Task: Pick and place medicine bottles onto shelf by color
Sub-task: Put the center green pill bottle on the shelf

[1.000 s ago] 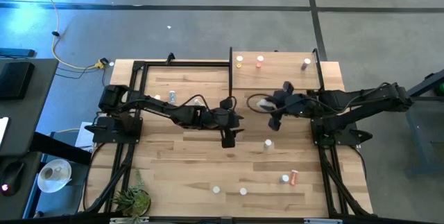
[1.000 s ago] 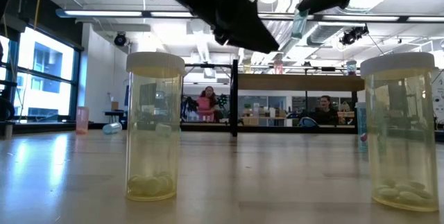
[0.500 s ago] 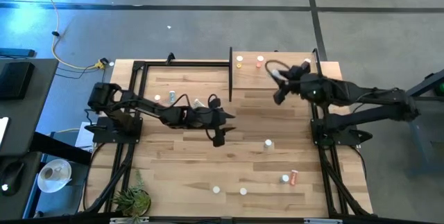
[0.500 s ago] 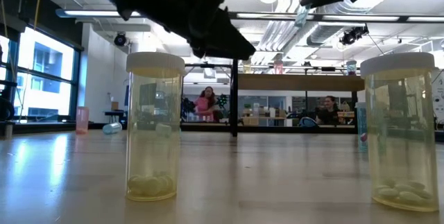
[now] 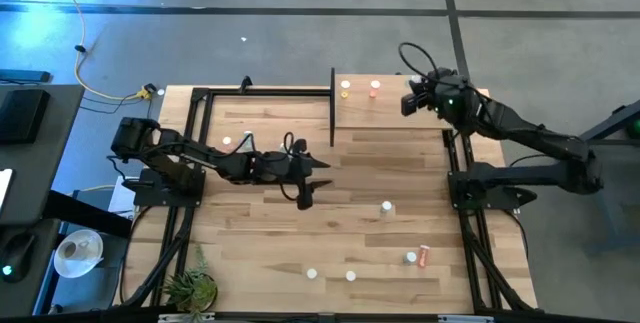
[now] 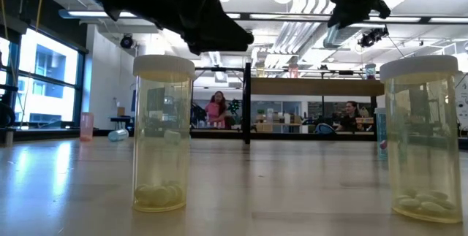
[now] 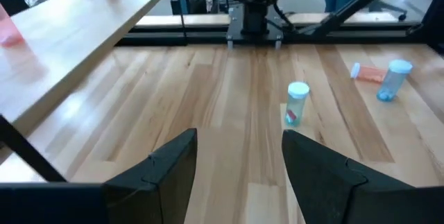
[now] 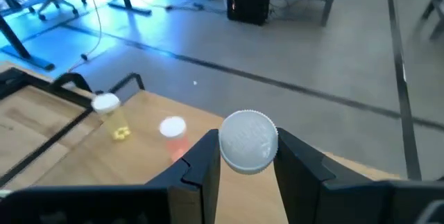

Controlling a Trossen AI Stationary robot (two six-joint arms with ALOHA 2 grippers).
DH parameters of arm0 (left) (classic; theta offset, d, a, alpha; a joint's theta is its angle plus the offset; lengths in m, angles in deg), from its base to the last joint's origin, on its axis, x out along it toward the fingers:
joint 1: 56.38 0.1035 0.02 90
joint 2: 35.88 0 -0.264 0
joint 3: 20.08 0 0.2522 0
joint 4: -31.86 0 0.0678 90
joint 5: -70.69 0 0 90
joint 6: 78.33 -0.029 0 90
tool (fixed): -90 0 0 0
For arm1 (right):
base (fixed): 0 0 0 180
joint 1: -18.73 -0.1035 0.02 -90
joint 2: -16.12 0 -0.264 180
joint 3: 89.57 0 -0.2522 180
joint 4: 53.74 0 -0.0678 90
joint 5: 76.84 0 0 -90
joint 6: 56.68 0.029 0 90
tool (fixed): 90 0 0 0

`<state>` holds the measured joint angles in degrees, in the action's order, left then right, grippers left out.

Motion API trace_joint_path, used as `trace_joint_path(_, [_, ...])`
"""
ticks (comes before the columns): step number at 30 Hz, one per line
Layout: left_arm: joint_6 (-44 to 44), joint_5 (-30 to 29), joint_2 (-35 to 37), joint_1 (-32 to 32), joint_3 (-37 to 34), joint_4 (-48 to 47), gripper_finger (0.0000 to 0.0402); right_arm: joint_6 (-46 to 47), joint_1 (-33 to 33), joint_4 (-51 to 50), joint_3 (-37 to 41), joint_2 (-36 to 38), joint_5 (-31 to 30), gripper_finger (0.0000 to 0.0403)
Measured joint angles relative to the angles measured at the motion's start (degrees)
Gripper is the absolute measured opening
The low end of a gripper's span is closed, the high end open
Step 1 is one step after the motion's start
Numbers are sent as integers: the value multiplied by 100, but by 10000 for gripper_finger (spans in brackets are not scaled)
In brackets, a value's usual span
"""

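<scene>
My right gripper (image 5: 410, 99) hovers over the right part of the pale shelf (image 5: 390, 115), shut on a medicine bottle (image 8: 248, 141). Only that bottle's white cap shows. A yellow bottle (image 5: 345, 88) and a pink-red one (image 5: 375, 88) stand upright on the shelf's far edge. My left gripper (image 5: 306, 197) is open above the table's middle with nothing between its fingers (image 7: 239, 135). A teal bottle (image 7: 297, 102) stands on the table ahead of it. My right gripper pinches the bottle between its two fingers, one on each side of the white cap (image 8: 248, 156). The cap's top faces back toward the wrist camera. The bottle is lifted clear above the shelf; its body is hidden behind the cap and the fingers.
More bottles are on the table: a teal one (image 5: 410, 257) beside a lying pink one (image 5: 424, 255), two yellow ones (image 6: 162, 134) (image 6: 426, 137) near the front edge, and two (image 5: 237, 140) at the far left. A black post (image 5: 332, 103) stands at the shelf's left edge.
My right gripper has swung from over the table's middle toward the far edge and the right, up over the shelf, carrying the bottle with it. My left gripper, still open, has drawn back toward the table's left edge.
</scene>
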<state>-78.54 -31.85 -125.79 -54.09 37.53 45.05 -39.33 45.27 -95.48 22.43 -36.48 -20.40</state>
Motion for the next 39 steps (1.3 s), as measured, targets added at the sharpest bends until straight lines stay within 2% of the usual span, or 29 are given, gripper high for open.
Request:
trace_joint_path(13, [7,-2,2,0,1,-10,200,340,876,-361,0,-682,856,102])
trace_joint_path(21, [4,-2,2,0,1,-14,200,335,1102,-634,0,-908,930,102])
trace_joint_path(39, [6,-4,-2,0,1,-17,200,322,1104,-622,-2,-1374,1007,102])
